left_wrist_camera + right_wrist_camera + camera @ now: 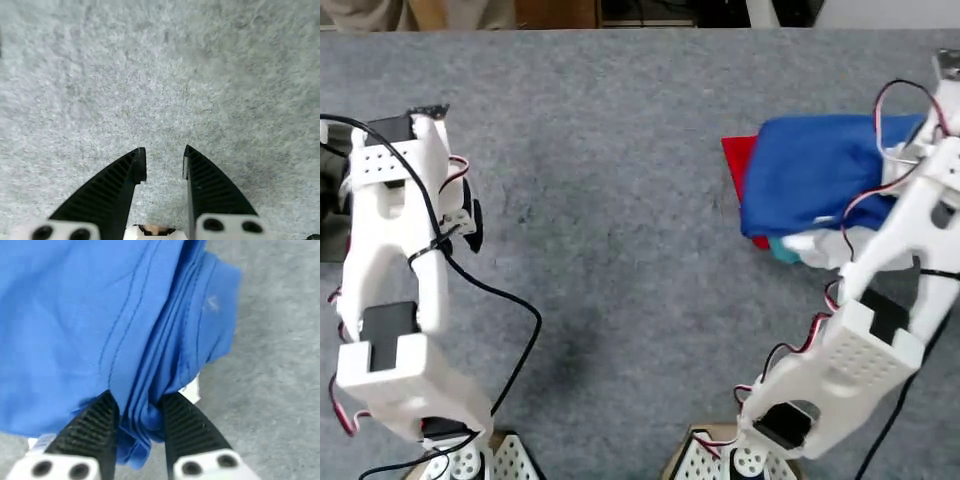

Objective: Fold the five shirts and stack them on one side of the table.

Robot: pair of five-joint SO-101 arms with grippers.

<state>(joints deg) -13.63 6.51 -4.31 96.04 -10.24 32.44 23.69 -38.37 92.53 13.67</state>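
R gripper (pixel 137 405) was clamped on a bunched fold of the blue shirt (pixel 815 170), jaws narrow w/ several layers of cloth pinched btwn them. The grip sat at the shirt's right end, close to the table's right edge, so the shirt spread away to the left of the gripper. Its long axis ran approx left-right across the table (pixel 620 120).

The pile lay at the right side. The blue shirt lay on top. A red shirt (pixel 737 155) was underneath, w/ a corner sticking out to the left. A teal shirt (pixel 783 250) and some white cloth (pixel 810 243) peeked out at the near edge. Judged from edges only, that made approx four garments there.

L gripper (pixel 162 162) hung over bare grey table at the left, jaws a little apart w/ nothing btwn them, well apart from the pile. R arm was by far the nearer.

The next move prob turned on letting go w/o dragging the blue shirt rightward off the pile. Opening, then lifting straight up, looked safest. The bunched right end could spring loose and spoil the fold.
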